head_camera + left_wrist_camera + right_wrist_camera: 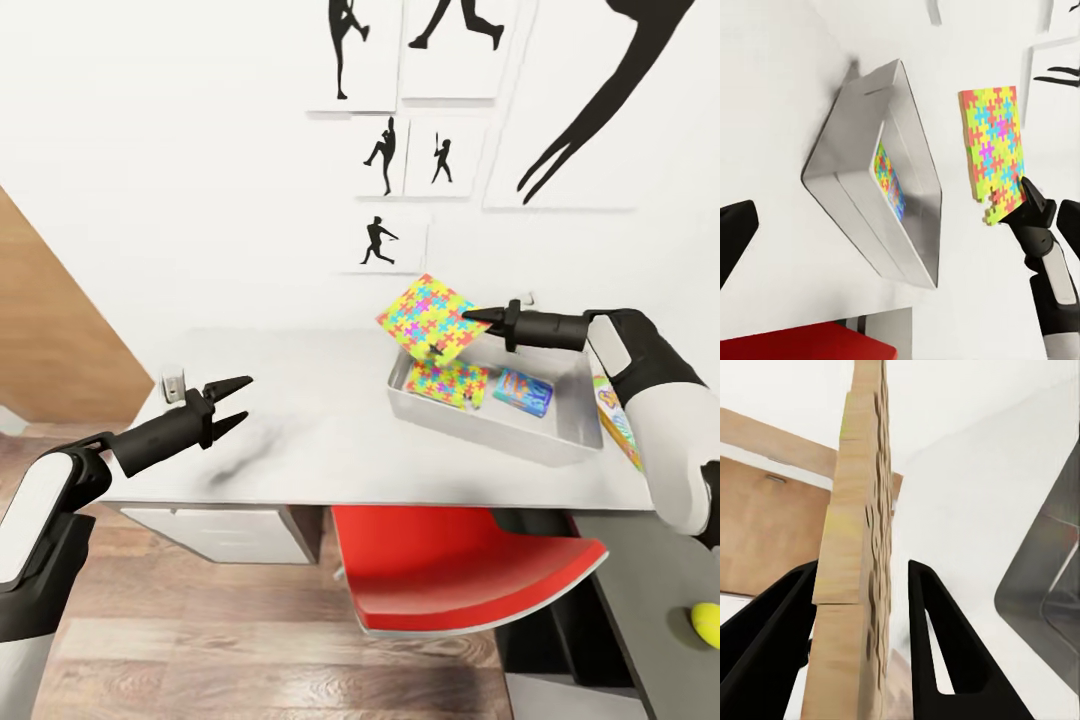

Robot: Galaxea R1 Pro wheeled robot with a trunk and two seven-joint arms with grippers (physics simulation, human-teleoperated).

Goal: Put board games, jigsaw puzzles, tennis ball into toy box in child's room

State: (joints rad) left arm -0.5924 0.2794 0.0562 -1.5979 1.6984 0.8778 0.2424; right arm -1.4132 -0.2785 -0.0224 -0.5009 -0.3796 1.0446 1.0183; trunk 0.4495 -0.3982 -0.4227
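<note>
The head view looks down over the table (300, 440) toward the wall. The left wrist view faces across to the toy box (862, 217) and held jigsaw (994, 146), shared with the head. The right wrist view sits close against that jigsaw's edge.

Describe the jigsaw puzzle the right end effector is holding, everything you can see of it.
The held jigsaw puzzle is a thin flat square of interlocking pieces in yellow, blue, pink, green and orange, with a plain tan back. It is tilted in the air over the far-left part of the toy box, pinched at one edge by the right end effector. It touches nothing else. Its lower edge looks ragged, with knobs sticking out.
</note>
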